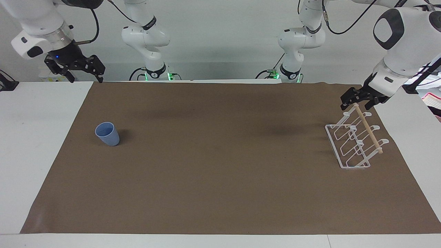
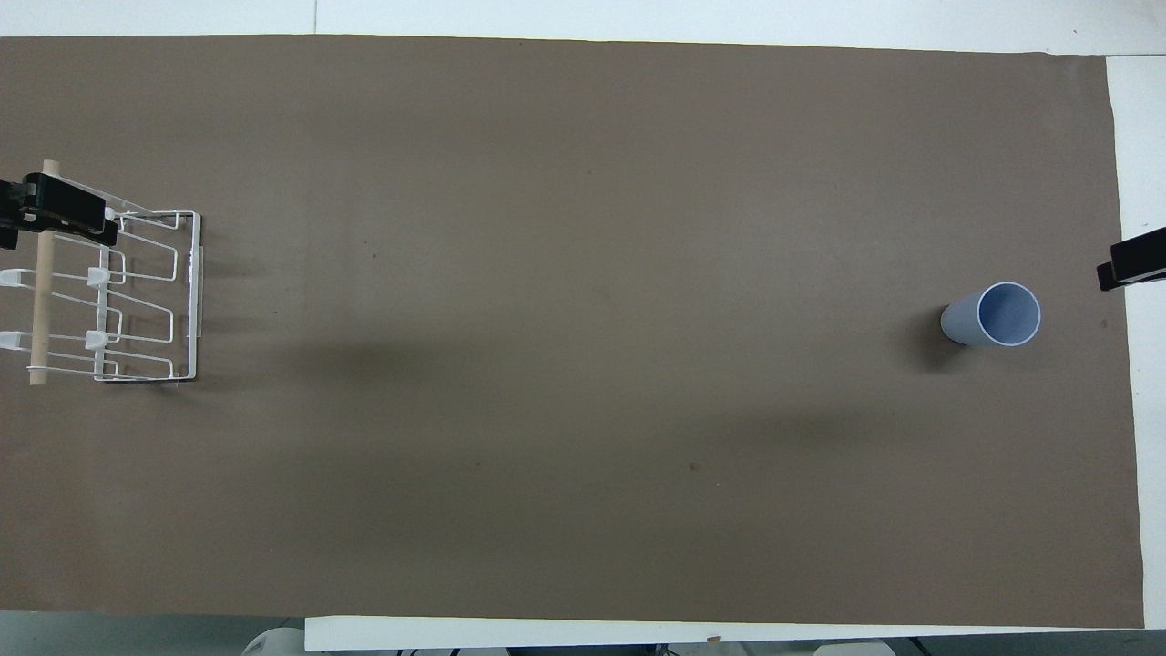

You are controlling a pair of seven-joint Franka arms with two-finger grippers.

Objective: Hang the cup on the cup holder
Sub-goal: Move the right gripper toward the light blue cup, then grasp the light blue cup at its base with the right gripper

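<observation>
The light-blue cup [image 1: 107, 134] stands upright, mouth up, on the brown mat toward the right arm's end; it also shows in the overhead view [image 2: 993, 314]. The white wire cup holder [image 1: 348, 166] with its wooden dowel [image 1: 368, 129] stands toward the left arm's end and is empty; it shows in the overhead view [image 2: 193, 292] too. My left gripper [image 1: 358, 100] is at one end of the dowel, and the overhead view [image 2: 55, 214] shows it across that end. My right gripper [image 1: 84, 72] is open and empty, up in the air at the right arm's end, apart from the cup.
The brown mat [image 1: 220, 155] covers most of the white table [image 1: 34, 137]. Bare white table strips run along both ends. The two arm bases stand at the table's edge on the robots' side.
</observation>
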